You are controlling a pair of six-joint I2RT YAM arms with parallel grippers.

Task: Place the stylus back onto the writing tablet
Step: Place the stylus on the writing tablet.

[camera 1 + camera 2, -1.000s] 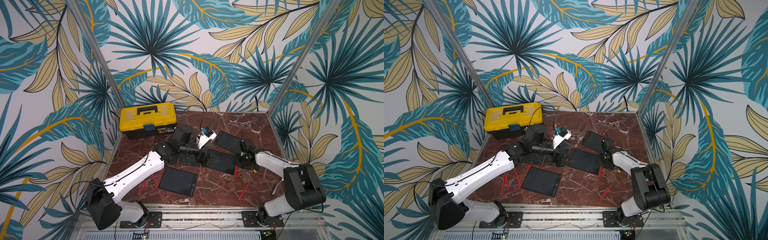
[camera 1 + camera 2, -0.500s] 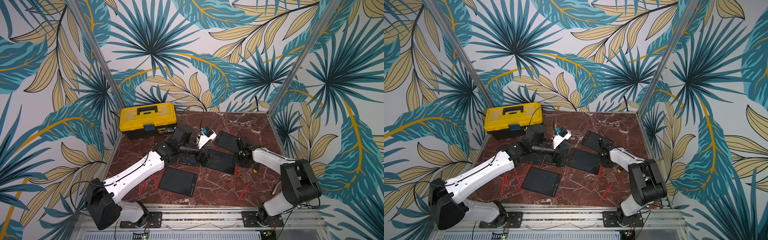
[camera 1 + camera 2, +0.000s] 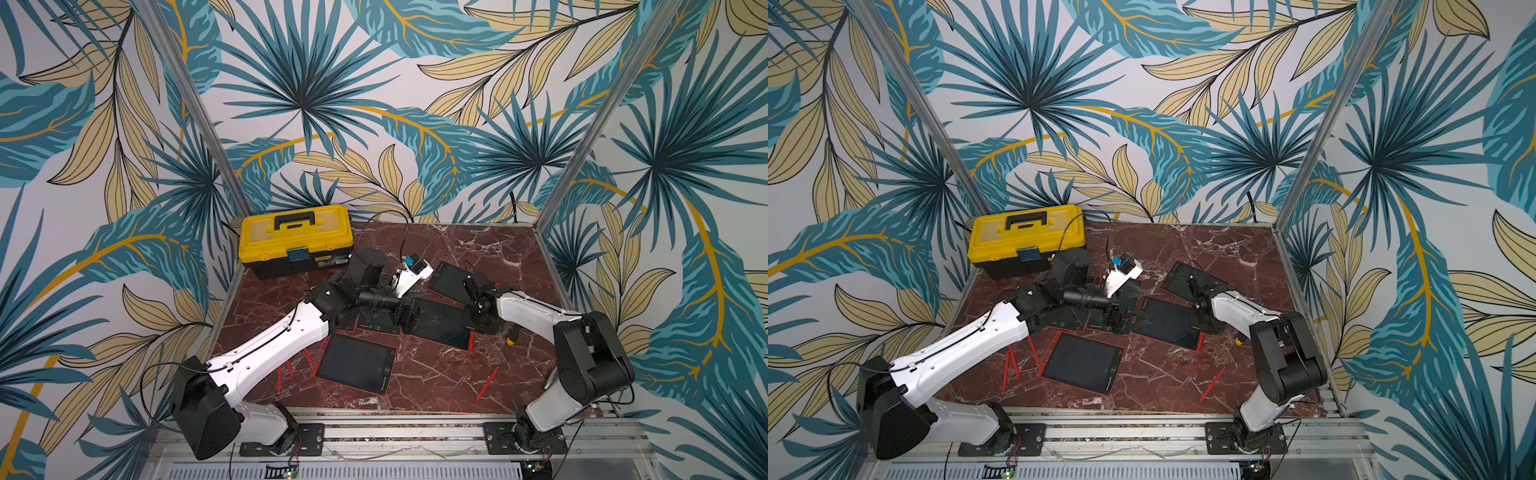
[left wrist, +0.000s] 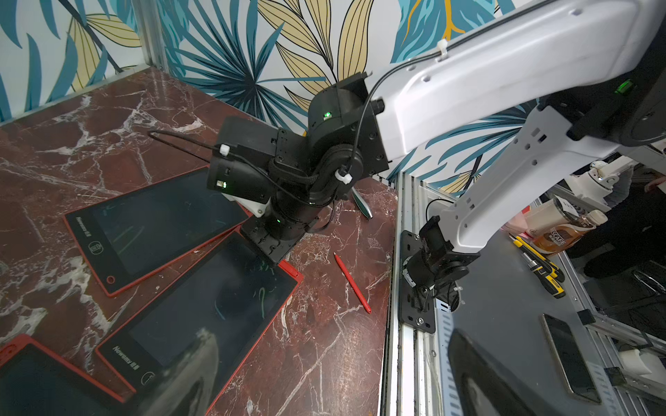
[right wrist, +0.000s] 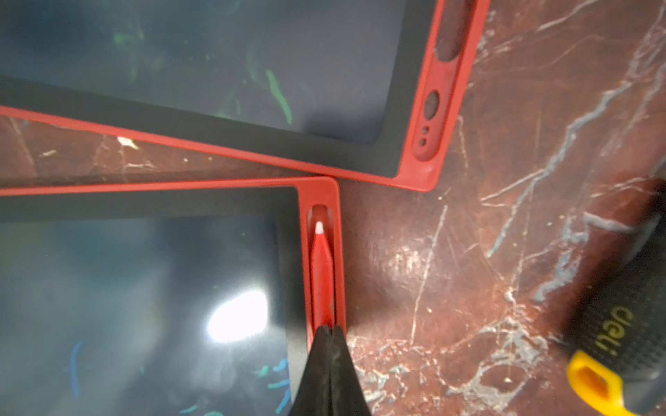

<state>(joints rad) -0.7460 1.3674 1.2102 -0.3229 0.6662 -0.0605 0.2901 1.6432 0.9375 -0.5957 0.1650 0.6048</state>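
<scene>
- I am pressing the right end effector [image 5: 329, 329], jaws closed flat together and clamping nothing, down onto the red stylus [image 5: 322, 273]. The stylus is lying in the side slot of the writing tablet [image 5: 144, 288], right of centre on the desk [image 3: 436, 374].
- The left end effector [image 3: 409, 319] is sitting wide open and empty by that tablet's left edge, so nothing is bracing the tablet.
- I am judging the stylus nearly seated, but the stretch under the jaws is hidden, so I cannot tell whether it is clipped in.
- The closed tips could be skidding off the rounded barrel onto the red rim, or shoving the unbraced tablet into the second tablet [image 5: 216, 72] just beside its corner.
- Lifting off askew could be dragging the stylus back out, and the screwdriver [image 5: 620, 342] is lying near on the right.
</scene>
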